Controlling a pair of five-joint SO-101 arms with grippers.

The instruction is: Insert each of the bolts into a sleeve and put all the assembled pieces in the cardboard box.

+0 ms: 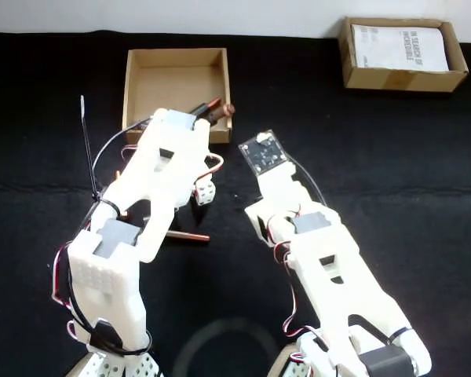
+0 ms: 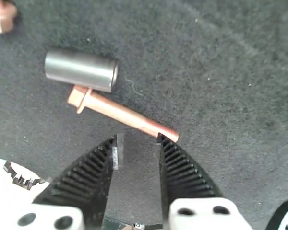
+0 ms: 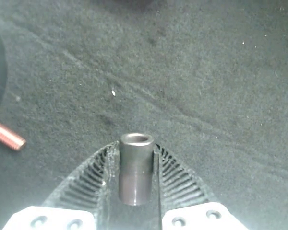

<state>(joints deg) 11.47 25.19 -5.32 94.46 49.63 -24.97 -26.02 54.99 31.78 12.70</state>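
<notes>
On black table [image 1: 424,196]: copper bolt [image 2: 122,114] lying flat, head just beside loose sleeve [image 2: 80,71], also on its side. Over bolt's threaded tip: left hand [image 2: 138,141], narrowly parted, gripping nothing. Clamped upright in right hand [image 3: 136,147]: gripped sleeve [image 3: 136,175]. Beyond both arms: cardboard box [image 1: 133,78], near corner overhung by left arm. Well apart: second box [image 1: 400,81] with printed sheet

black cloth [image 1: 424,196] underneath; printed sheet [image 1: 399,47] inside far-right box [image 1: 400,81]

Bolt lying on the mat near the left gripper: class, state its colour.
Copper-orange. The bolt shows best in the left wrist view.
</notes>
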